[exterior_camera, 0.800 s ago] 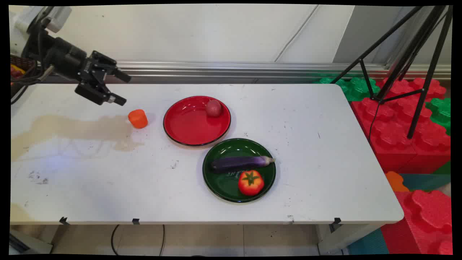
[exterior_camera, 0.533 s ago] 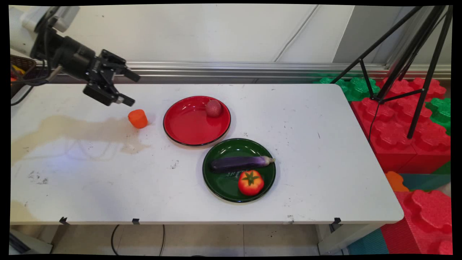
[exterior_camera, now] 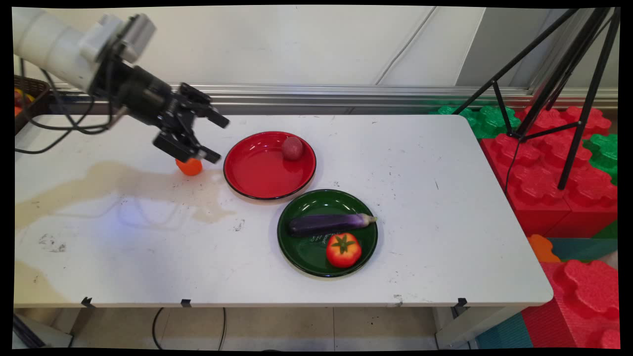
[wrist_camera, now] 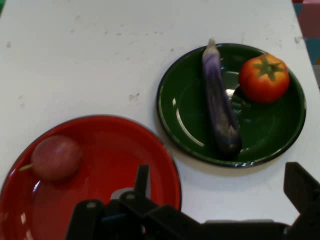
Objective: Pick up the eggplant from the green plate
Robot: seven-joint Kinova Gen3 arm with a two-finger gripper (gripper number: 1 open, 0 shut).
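Orange fruit [exterior_camera: 190, 167] sits on the white table [exterior_camera: 420, 198], just left of the red plate [exterior_camera: 257, 180], and the gripper [exterior_camera: 217, 138] has swung right over it! Less than a second ago the black hand hung well back toward the table's left far corner; now its lower finger covers the top of the orange piece in the main view, and the tips reach past it toward the red plate's rim. The fingers are spread wide apart and hold nothing. The orange piece itself has not budged.

Whether that lower finger actually touches the fruit, I cannot tell from this angle; it may simply pass in front of it.

From the hand's own camera, the view runs straight over the red plate [wrist_camera: 125, 150] with the reddish round fruit [wrist_camera: 56, 157] lying in it, and beyond to the green plate [wrist_camera: 270, 135] carrying the purple eggplant [wrist_camera: 219, 100] and the tomato [wrist_camera: 263, 78] side by side. The orange piece is out of sight there, so the hand looks aimed past it, toward the plates rather than down at it.
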